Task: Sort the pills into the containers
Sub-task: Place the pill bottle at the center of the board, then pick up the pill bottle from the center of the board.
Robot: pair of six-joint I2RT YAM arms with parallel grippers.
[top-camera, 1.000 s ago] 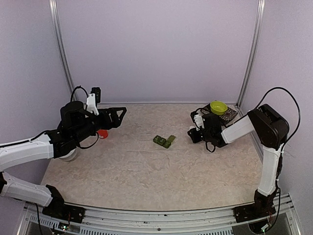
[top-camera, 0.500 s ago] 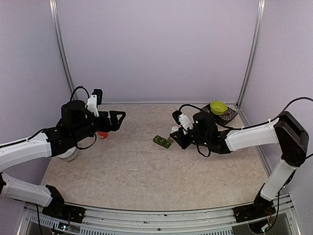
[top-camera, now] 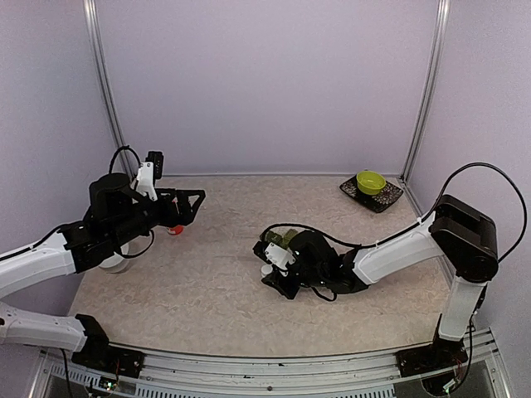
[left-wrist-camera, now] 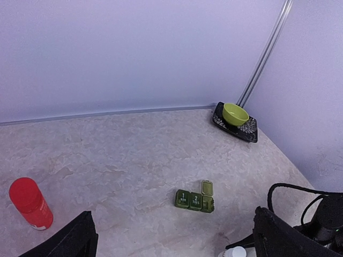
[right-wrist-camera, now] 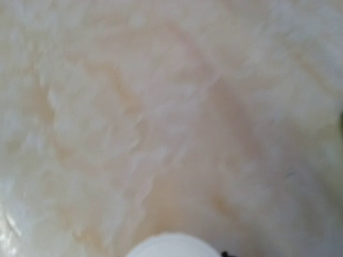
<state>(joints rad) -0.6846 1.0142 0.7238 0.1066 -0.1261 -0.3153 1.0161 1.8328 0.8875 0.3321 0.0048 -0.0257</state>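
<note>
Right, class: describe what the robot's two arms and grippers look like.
The left arm and right arm have white shells, black joints and looping black cables. The left gripper and right gripper are black, with white parts at the wrists.

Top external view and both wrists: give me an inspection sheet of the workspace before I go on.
Surface: marbled beige table, no spills seen.
Job's things: green container strip, one end lid flipped open, two shut; pills too small to tell.
Clutter: red bottle upright; yellow-green bowl on dark tray in the far right corner.
Grippers: left gripper open, empty; right gripper shut on a small white bottle, on the near side of the strip.
Cables: black cable loops over the right arm, another on the left; neither touches the items.
Surroundings: lilac walls, metal corner posts.
</note>
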